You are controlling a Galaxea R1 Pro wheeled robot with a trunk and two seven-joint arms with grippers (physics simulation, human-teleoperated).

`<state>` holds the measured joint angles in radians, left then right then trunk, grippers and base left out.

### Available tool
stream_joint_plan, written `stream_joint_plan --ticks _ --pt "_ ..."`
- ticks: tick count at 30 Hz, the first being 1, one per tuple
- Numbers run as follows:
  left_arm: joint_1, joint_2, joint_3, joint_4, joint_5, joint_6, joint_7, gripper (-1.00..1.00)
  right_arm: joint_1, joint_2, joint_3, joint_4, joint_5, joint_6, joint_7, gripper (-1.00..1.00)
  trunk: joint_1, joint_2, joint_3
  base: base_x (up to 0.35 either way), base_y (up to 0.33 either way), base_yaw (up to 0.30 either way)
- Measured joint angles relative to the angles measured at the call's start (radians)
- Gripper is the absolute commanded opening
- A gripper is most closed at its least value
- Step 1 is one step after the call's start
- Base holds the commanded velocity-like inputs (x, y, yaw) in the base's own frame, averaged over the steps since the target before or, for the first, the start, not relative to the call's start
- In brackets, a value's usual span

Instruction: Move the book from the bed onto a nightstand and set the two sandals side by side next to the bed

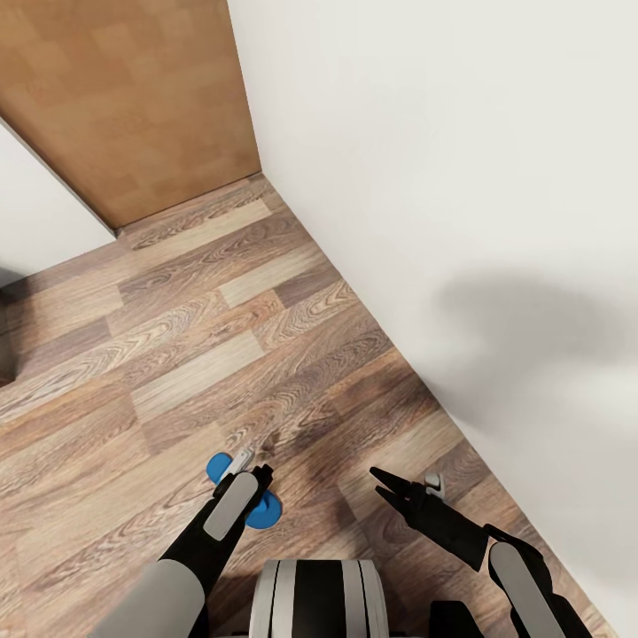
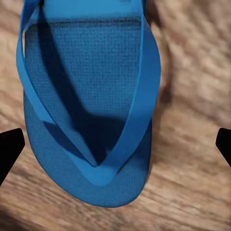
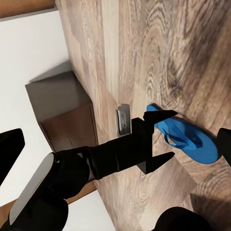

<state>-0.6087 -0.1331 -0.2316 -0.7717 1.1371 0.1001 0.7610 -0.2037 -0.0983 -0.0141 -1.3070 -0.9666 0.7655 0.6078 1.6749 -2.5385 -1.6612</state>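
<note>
Wood-plank floor [image 1: 221, 337] across most of the head view, white wall [image 1: 461, 177] filling the right half, brown door [image 1: 124, 97] at upper left.

Left claw [image 1: 252, 474] low at bottom centre, spread wide over a blue sandal [image 1: 264, 512]. Not yet gripping: in the left wrist view, sandal [image 2: 91, 110] flat on the planks, straps up, dark fingertips [image 2: 9, 149] well out at either edge of the frame, apart from it. Right claw [image 1: 383, 486] at lower right, jaws parted, holding nothing, close to the wall.

In the right wrist view, left arm reaching over the sandal [image 3: 185, 137], with a dark brown nightstand [image 3: 62, 113] at centre left against the wall.

Judged from this: pickup of one sandal about to start, nothing placed as yet. Book move, second sandal and the side-by-side placing beside the bed all apparently left to do.

Hard to make out: most of the sandal in the head view, covered by the left claw, just two blue patches peeking out. Small grey object [image 3: 123, 120] on the left arm's wrist, its camera. Heel end of the sandal cut off at the top of the left wrist view.
</note>
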Motion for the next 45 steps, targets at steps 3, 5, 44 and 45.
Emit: stream_joint_plan --ticks 3,5,44,45 --pt "0.0 0.0 0.0 0.0 0.0 0.0 0.0 1.0 0.0 0.0 0.0 0.0 0.0 0.0 0.0 1.0 0.0 0.0 0.0 0.0 0.0 0.0" --pt "0.0 -0.001 0.0 0.0 0.0 0.0 0.0 1.0 0.0 0.0 0.0 0.0 0.0 0.0 0.0 1.0 0.0 0.0 0.0 0.0 0.0 0.0" --pt "0.0 0.001 0.001 0.0 0.0 0.0 0.0 1.0 0.0 0.0 0.0 0.0 0.0 0.0 0.0 1.0 0.004 -0.002 -0.031 0.0 0.0 0.0" --pt "0.0 0.001 0.002 0.0 0.0 0.0 0.0 1.0 0.0 0.0 0.0 0.0 0.0 0.001 0.0 1.0 0.004 -0.002 -0.031 0.0 0.0 0.0"
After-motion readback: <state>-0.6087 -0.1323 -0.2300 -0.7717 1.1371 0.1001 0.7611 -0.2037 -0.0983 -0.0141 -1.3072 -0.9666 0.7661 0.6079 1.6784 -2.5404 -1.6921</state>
